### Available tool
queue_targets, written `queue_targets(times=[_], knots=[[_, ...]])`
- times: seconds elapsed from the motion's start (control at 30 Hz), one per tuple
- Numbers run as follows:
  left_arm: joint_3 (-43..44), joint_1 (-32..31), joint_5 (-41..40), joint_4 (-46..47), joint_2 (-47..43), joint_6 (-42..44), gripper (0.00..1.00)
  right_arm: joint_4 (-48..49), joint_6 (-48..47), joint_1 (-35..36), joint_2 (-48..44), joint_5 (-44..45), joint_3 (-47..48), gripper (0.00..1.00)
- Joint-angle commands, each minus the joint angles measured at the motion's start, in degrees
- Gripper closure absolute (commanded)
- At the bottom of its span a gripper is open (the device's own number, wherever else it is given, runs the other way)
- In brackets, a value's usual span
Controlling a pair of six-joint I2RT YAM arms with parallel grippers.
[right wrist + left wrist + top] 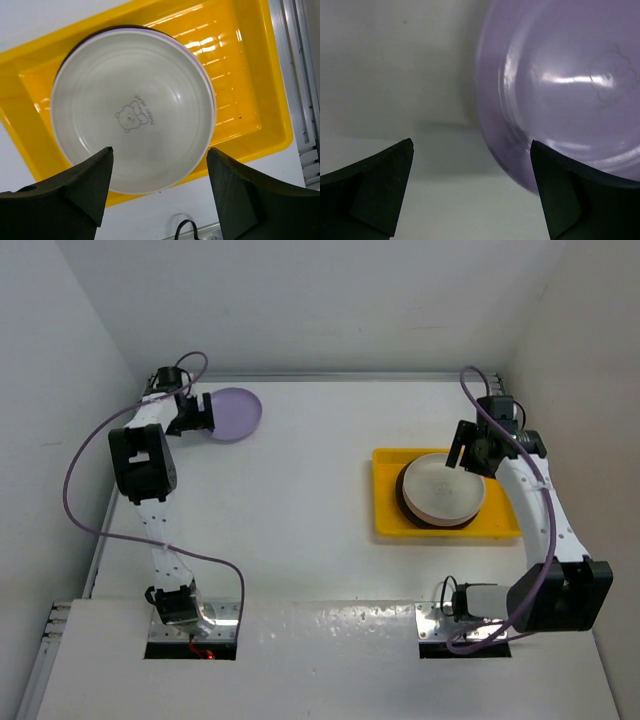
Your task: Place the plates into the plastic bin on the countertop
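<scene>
A lavender plate (233, 412) lies on the white countertop (290, 520) at the far left. My left gripper (200, 416) is open at the plate's left rim; in the left wrist view the plate (560, 85) fills the upper right and its edge reaches my right finger (580, 200). A stack of plates with a cream plate (443, 486) on top and a dark rim below sits in the yellow plastic bin (388, 510). My right gripper (470, 453) is open and empty above the stack's far right edge. The cream plate (132, 107) shows a small bear print.
White walls (70, 400) close the countertop at the left, back and right. A metal strip (330, 615) with both arm bases runs along the near edge. Purple cables (90, 450) loop off each arm.
</scene>
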Motion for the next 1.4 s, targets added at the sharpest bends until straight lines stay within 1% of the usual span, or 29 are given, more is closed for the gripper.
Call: queue_targets(times=[0.0,0.07,0.1,0.13,0.17,0.2,0.23,0.33,0.4,0.47,0.5,0.53,0.57,0.6,0.67,0.7,0.73,0.77,0.83,0.87,0.93,1.0,1.07,1.1,1.17,1.2,1.27,1.37], knots=[[6.56,-0.16,-5.68,5.75,2.05,-2.86,0.0,0.37,-0.79,3.3,-1.47,2.3,3.5,0.26],[9.89,-0.16,-3.32,3.65,6.6,-2.15,0.11,0.19,-0.96,4.89,-1.29,2.74,4.99,0.26],[10.53,-0.16,0.78,2.86,7.85,-1.45,0.18,-0.15,-0.79,5.42,-1.2,3.01,5.43,0.26],[10.53,0.37,3.26,2.85,8.56,-1.44,0.35,-0.33,-1.05,5.86,-0.94,4.31,6.48,0.26],[9.66,0.37,5.2,2.85,8.57,-0.92,0.42,-0.42,-1.31,7.43,-1.02,5.11,7.27,0.27],[8.09,0.37,8.96,2.85,8.57,-0.22,0.5,-0.42,-1.66,8.14,-1.03,6.51,8.76,0.27],[7.37,0.37,10.39,2.33,8.57,-0.21,0.64,-0.25,-1.93,8.76,-0.94,7.74,9.12,0.27],[6.84,0.37,14.96,-0.57,9.18,2.33,1.0,0.98,-3.76,13.23,-0.32,8.02,11.06,0.28],[6.84,0.37,18.38,-3.38,9.18,4.87,1.0,1.86,-4.74,15.6,0.64,7.58,12.19,0.28],[5.79,0.37,21.38,-5.84,5.42,8.64,1.0,3.61,-6.22,18.69,1.26,5.65,12.73,0.28],[3.78,0.37,24.18,-5.85,3.23,10.14,1.0,4.14,-6.58,21.48,2.3,4.17,13.51,0.28],[2.37,-1.11,24.73,-6.46,0.51,11.64,1.0,5.11,-7.02,22.82,2.75,1.98,13.7,0.28],[0.88,-2.17,24.73,-6.47,-5.78,13.22,1.0,6.33,-8.33,23.87,3.71,-0.13,14.39,0.28],[-1.83,-3.22,24.73,-6.99,-9.07,16.37,1.0,7.04,-8.34,26.93,4.42,-0.85,14.66,0.28],[-3.87,-6.82,26.84,-7.87,-15.05,18.94,1.0,9.41,-7.91,28.88,7.49,-3.91,16.33,0.28],[-4.49,-7.97,26.84,-9.01,-19.95,20.34,1.0,12.03,-6.86,30.63,8.46,-4.2,16.86,0.29],[-5.19,-10.24,27.54,-9.8,-21.91,20.88,1.0,12.84,-6.94,32.56,11.34,-4.55,18.51,0.29],[-5.2,-11.31,27.54,-10.85,-23.41,20.88,1.0,15.46,-6.94,33.98,12.32,-5.94,19.05,0.29],[-2.85,-13.68,28.85,-16.03,-24.91,21.5,1.0,17.06,-6.24,35.56,15.91,-7.61,21.15,0.29],[-2.13,-14.3,29.47,-17.88,-24.92,22.19,1.0,17.85,-5.97,36.01,16.89,-9.71,21.69,0.29],[-1.43,-15.36,30.26,-21.48,-24.92,22.2,1.0,20.05,-5.27,36.71,18.92,-10.96,23.01,0.29],[-1.42,-16.58,32.02,-23.16,-25.45,22.2,1.0,21.72,-4.39,36.8,20.41,-11.93,23.36,0.29],[-0.89,-17.2,33.95,-24.49,-25.97,22.2,1.0,23.13,-3.52,36.8,20.6,-12.02,22.49,0.35],[-0.11,-17.21,35.18,-25.36,-25.97,22.2,1.0,24.0,-2.9,36.63,20.51,-12.11,21.62,0.42],[0.51,-17.73,36.42,-25.89,-26.5,22.2,1.0,26.29,-1.67,36.8,20.24,-11.93,19.77,0.49],[0.51,-17.73,37.99,-25.89,-27.02,22.2,1.0,27.6,-0.88,36.89,19.98,-12.02,17.33,0.57],[1.04,-18.26,39.93,-25.89,-27.03,22.2,1.0,28.67,0.18,36.8,20.07,-12.28,15.99,0.62],[1.57,-18.78,41.87,-25.89,-27.03,22.2,1.0,30.16,2.02,36.54,20.68,-14.04,14.49,0.64]])
